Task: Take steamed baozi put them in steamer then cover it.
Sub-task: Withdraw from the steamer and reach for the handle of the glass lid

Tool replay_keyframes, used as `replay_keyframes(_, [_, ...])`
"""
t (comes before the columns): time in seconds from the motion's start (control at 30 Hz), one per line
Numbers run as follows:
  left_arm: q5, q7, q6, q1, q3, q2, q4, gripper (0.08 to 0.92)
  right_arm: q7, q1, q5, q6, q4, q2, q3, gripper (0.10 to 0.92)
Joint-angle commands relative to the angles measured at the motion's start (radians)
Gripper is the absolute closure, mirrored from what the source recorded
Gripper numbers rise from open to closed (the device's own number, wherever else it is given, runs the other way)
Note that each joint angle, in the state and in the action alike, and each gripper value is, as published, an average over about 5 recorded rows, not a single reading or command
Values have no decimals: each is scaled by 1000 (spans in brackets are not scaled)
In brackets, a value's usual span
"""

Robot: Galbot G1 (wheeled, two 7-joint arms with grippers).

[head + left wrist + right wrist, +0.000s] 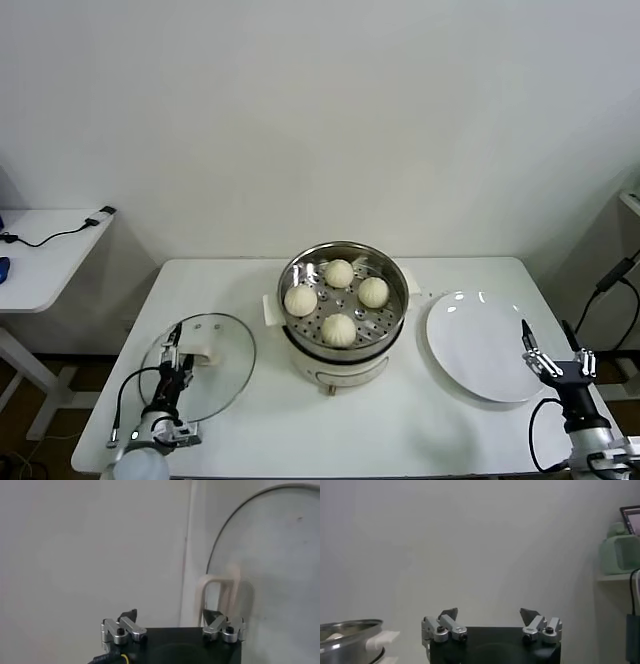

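My open left pincer (178, 352) hangs just beside the round clear glass cover's (225, 375) white handle (203, 352), nearer than my right.

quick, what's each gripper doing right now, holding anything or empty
Left gripper: open, holding nothing, above the glass cover.
Right gripper: open, holding nothing, beside the white plate.

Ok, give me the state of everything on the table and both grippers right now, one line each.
steamed baozi: all four in the steamer.
steamer: uncovered, on its white base.
cover: off, lying flat on the table left of the steamer.
plate: nothing on it, right of the steamer.
left gripper: fingers open, at the cover's handle, holding nothing.
right gripper: fingers open, beside the plate, holding nothing.
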Motion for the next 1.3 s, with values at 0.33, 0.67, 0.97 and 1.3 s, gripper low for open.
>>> replay_keyframes(0.33, [16, -81, 34, -121, 12, -24, 146, 177, -2, -6, -5, 10, 1, -1, 7, 203])
replay_keyframes(0.67, [13, -99, -1, -108, 6, -18, 164, 250, -3, -4, -4, 16, -4, -3, 5, 203])
replay_keyframes(0.97, [9, -59, 15, -84, 3, -20, 123, 510, -5, -7, -5, 20, -3, -5, 2, 203])
replay_keyframes(1.3, [-52, 125, 221, 33, -6, -17, -146, 795, -5, -8, -1, 21, 6, -11, 1, 203])
